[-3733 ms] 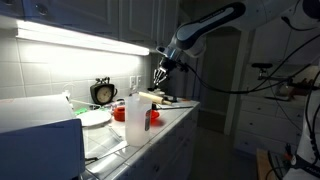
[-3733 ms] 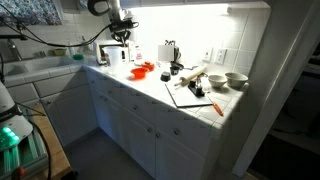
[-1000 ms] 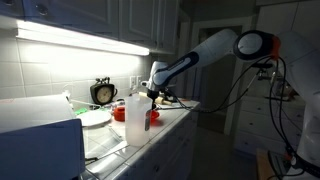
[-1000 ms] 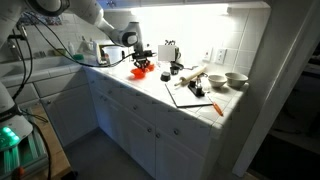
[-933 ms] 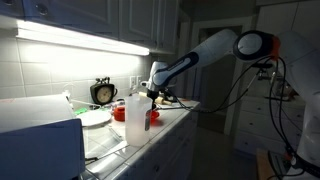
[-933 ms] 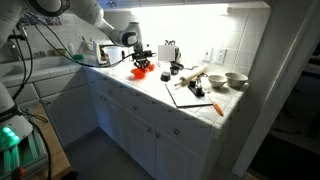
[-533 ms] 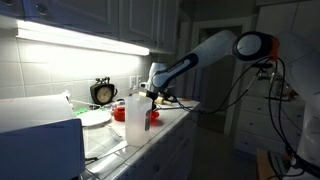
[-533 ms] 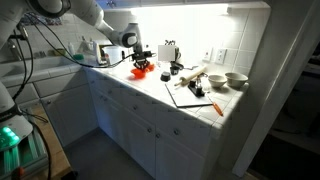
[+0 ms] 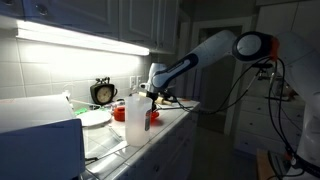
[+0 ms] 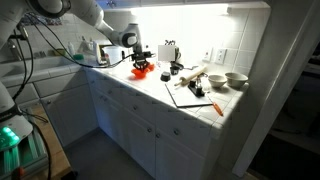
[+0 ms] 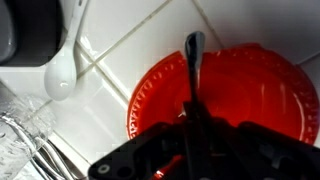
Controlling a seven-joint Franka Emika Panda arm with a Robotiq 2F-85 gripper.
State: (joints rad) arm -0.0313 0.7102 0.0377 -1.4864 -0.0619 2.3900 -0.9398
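A dim kitchen, with a white tiled counter (image 10: 150, 92) lit by a strip light (image 9: 80, 38) under the wall cupboards. Over the far stretch of that counter, the gripper (image 10: 141, 63) at the end of the white arm. Points down and hangs low above a red bowl (image 10: 143, 72), right over it in both exterior views, though too small there to tell any contact. In the wrist view, fingers closed tight on a thin dark utensil (image 11: 193, 65), its rounded free end reaching out past the gripper (image 11: 190, 128) and across the red bowl (image 11: 245, 95). Impossible to say whether that end touches the bowl. Red bowl standing on the tiles, a grout line running away from its rim. Beside it on the tiles, clear of the fingers, a white spoon (image 11: 60, 78), and in the lower corner some clear glass (image 11: 22, 125), blurred. In an exterior view, the gripper (image 9: 152, 96) just beside a tall pale bottle (image 9: 136, 122), with a round clock (image 9: 103, 93) against the wall tiles and a white plate (image 9: 96, 118) nearer the camera. Farther along the counter — well apart from the gripper — a flat board (image 10: 190, 95) with a rolling pin (image 10: 192, 77) at its far edge and two white bowls (image 10: 236, 78) past its end.
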